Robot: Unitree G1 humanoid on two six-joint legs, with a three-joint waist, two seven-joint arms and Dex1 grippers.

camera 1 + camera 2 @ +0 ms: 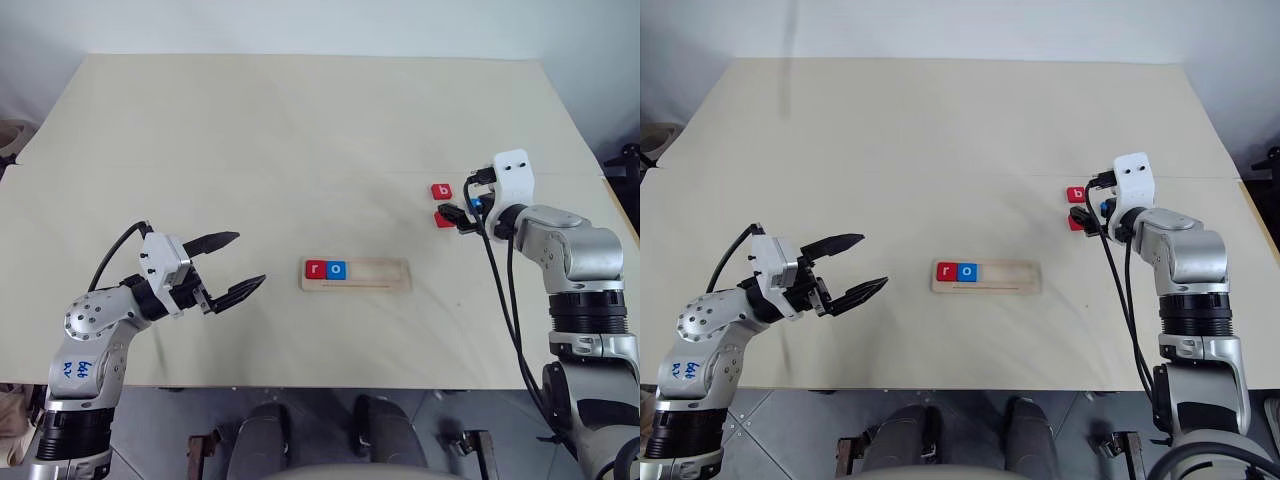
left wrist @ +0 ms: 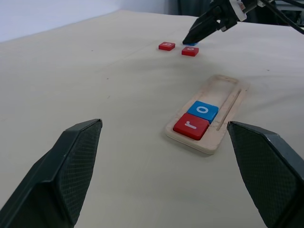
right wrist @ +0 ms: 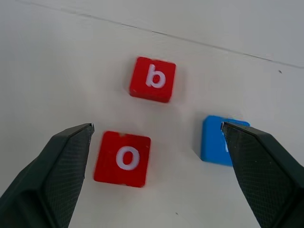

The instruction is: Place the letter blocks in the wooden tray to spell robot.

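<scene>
Desk (image 1: 300,130): pale wood surface carrying all items.

Wooden tray (image 1: 385,276): lies near the middle of the desk, lengthwise left to right. Its left end holds a red r block (image 1: 316,268) and, touching it on the right, a blue o block (image 1: 337,269). The remainder of the groove is bare.

Red b block (image 3: 153,79): flat on the desk, well to the right of the tray and farther back.

Red o block (image 3: 123,158): flat on the desk, just beside the b block, nearer the robot.

Blue block (image 3: 216,140): flat on the desk near the two red ones; letter hidden behind a finger.

Right hand (image 3: 156,173): fingers spread wide, hovering over the three loose blocks, holding nothing.

Left hand (image 1: 232,265): fingers spread, empty, above the desk left of the tray, pointing toward it.
</scene>
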